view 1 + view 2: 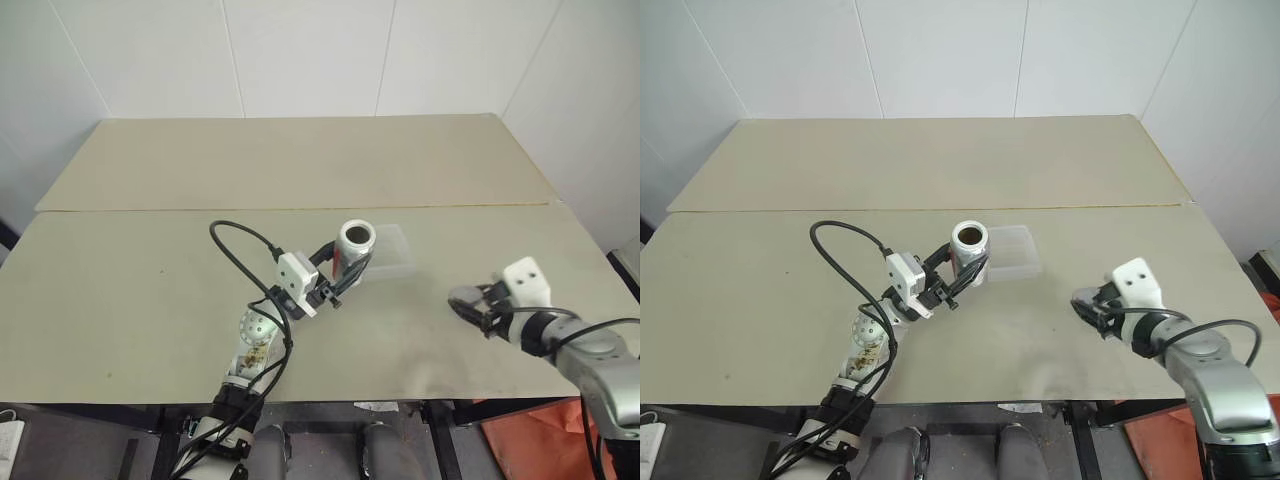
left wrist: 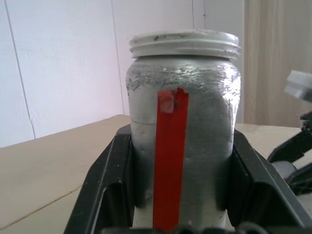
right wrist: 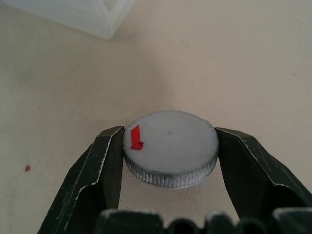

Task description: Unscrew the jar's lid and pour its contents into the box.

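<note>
The jar (image 1: 355,246) stands upright with its threaded mouth open and its long axis vertical, clamped at the body between the jaws of the left gripper (image 1: 343,270), just beside the near left corner of the box (image 1: 393,251). The box lies flat on the surface (image 1: 130,290) directly past the jar, on the side away from the left arm, so the pour looks to turn on tipping the jar's mouth over that near edge; the left arm is by far the nearer to the box. The lid (image 3: 170,147) is off the jar, pinched edge to edge in the jaws of the right gripper (image 1: 1095,308), well to the right of the box and low over the surface. Whether the lid already touches the surface is hard to tell. The jar's contents cannot be made out through its silvery wall, and the box's far edge is faint.
</note>
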Motion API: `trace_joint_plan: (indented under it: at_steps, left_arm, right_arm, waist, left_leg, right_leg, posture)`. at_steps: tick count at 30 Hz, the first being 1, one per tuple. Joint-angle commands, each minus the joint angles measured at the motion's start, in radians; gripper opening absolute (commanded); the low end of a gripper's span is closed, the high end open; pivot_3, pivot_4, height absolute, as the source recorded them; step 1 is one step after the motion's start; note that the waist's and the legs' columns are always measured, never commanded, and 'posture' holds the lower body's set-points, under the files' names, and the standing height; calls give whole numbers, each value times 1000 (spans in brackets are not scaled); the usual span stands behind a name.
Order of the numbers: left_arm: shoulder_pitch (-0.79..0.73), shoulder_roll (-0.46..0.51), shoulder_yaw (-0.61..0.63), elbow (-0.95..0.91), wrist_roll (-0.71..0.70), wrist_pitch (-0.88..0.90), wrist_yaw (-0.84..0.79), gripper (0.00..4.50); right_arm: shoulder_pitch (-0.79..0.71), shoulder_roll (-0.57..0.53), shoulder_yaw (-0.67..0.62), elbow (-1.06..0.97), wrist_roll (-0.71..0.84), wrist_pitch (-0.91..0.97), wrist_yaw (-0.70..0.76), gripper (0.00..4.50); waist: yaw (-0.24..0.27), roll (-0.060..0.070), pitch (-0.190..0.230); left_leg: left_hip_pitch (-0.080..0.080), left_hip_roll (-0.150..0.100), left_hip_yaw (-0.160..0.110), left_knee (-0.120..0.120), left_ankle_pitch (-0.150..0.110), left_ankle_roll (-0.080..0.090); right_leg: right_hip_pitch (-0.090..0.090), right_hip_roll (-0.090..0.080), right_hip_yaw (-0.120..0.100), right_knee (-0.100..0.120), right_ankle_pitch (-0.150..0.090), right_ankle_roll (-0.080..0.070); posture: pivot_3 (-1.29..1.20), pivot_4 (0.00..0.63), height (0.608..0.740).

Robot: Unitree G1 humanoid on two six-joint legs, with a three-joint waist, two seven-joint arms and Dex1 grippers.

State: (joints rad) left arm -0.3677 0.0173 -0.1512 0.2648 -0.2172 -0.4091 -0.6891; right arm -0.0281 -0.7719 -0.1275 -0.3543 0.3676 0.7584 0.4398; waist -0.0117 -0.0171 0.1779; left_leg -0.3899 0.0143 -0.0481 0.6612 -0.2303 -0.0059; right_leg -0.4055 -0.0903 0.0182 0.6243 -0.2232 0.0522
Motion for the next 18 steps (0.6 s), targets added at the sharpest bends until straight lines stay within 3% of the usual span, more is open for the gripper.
trace_joint_plan:
  at_steps: [1,6,15,18]
  left_arm:
    - [-20,5,12,-14,-4,-3,11,1951]
    - [-30,37,20,5,44,-7,51,1951]
    - [-174,113,73,141,80,-34,73,1951]
    - [-272,162,66,264,120,-74,47,1951]
  right_arm:
    - [12,-21,5,-24,3,59,34,3121]
    - [7,-70,-18,-73,31,94,104,4467]
    - [-68,-74,-230,-226,192,91,199,4467]
    - [-83,-59,-242,-242,197,59,198,4467]
  waist:
    - [1,0,0]
    - [2,0,0]
    - [8,-1,1]
    - [11,-2,1]
  left_leg:
    - [0,0,0,0,0,0]
    - [-1,0,0,0,0,0]
    - [-2,0,-1,0,0,0]
    - [-2,0,-1,0,0,0]
  right_leg:
    - [0,0,0,0,0,0]
    - [0,0,0,-1,0,1]
    - [0,0,-1,-1,0,1]
    - [0,0,-2,-1,0,1]
  posture:
    - [0,150,740]
    - [0,150,740]
    - [0,150,740]
    - [0,150,740]
